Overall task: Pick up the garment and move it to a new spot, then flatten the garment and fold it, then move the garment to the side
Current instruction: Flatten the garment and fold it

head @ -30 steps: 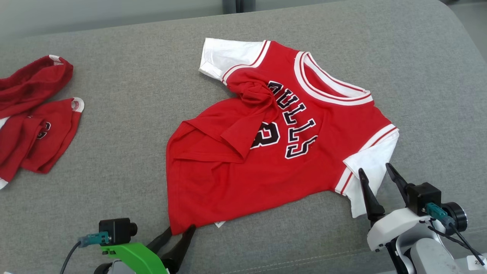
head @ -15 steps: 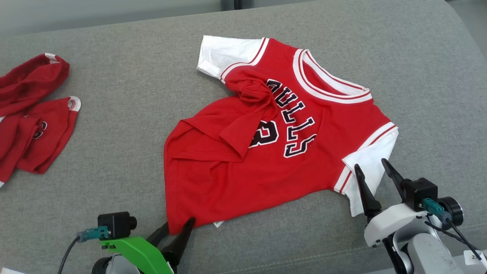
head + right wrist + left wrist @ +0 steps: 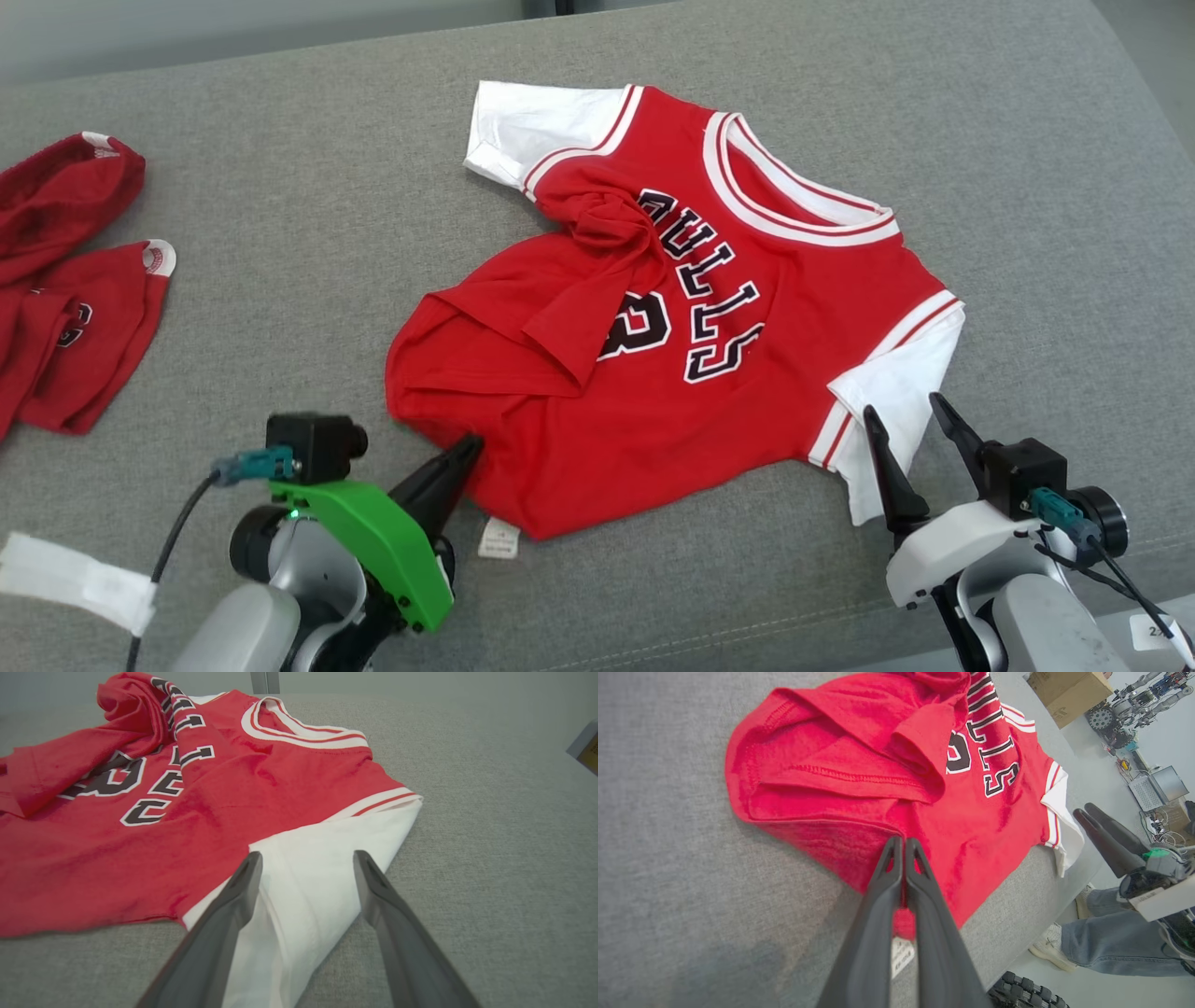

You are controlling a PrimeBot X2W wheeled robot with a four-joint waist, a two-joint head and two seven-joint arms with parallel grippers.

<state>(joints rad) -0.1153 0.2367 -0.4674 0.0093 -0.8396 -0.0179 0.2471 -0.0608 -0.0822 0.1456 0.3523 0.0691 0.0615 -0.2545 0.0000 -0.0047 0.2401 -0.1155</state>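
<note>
I am clenching my left gripper [image 3: 470, 442] on the lower hem of the red Bulls jersey [image 3: 747, 392], which is lying crumpled on the grey cushion [image 3: 280, 233]. I judge this grip is for pulling that corner flat. My right gripper [image 3: 901, 405] is hovering with jaws spread astride the white sleeve [image 3: 910, 364].
</note>
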